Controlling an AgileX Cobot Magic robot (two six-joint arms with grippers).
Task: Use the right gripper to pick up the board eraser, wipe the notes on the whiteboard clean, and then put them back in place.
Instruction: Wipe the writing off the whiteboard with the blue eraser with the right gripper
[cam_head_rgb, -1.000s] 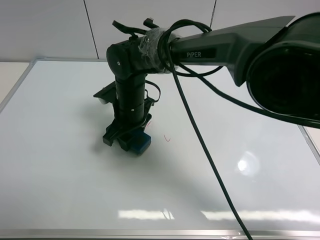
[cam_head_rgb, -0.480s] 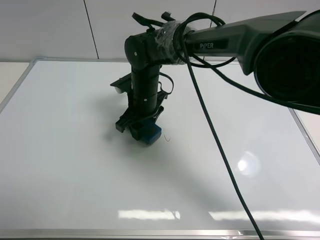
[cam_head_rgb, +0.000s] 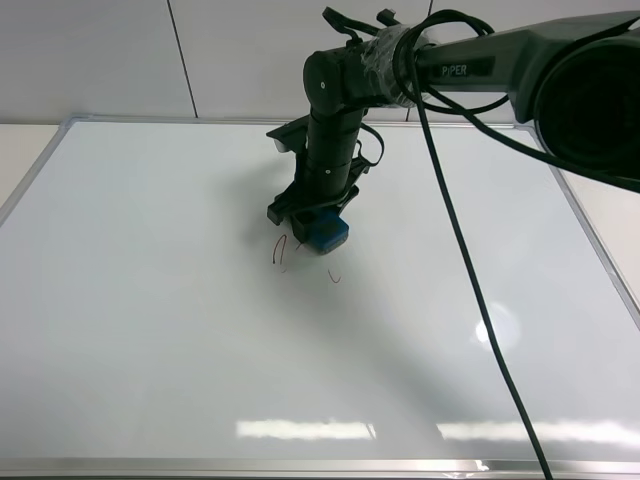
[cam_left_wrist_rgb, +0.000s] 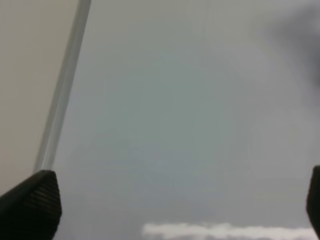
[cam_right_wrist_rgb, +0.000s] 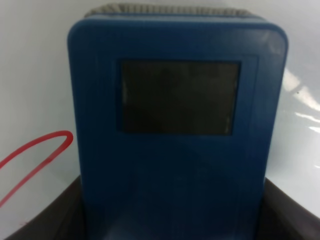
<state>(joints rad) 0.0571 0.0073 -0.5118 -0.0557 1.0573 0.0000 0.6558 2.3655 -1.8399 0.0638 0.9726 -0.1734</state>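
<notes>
Whiteboard: The whiteboard (cam_head_rgb: 120, 300) lies flat under the arms, so you can press the eraser down on it and slide.
Left gripper: Your left gripper (cam_left_wrist_rgb: 172, 205) hangs over the board near its left frame. Its fingers are wide apart with nothing between them. It is well apart from the work, so it does not get in your way.
Notes: The notes (cam_head_rgb: 281, 251) are thin red strokes near the middle of the board. They are just left of the eraser and a bit nearer the camera. I think they are not wiped yet.
Board eraser: The board eraser (cam_head_rgb: 327, 236) looks pressed on the board, wiping side down. One red loop comes right up beside it.
Right gripper: Your right gripper (cam_head_rgb: 312, 222) points straight down and squeezes the eraser by its two sides. I think that grip lets you push evenly.
Cable: A black cable (cam_head_rgb: 470, 270) hangs across the right part of the board. It is away from the red strokes, but watch it if you sweep right.
</notes>
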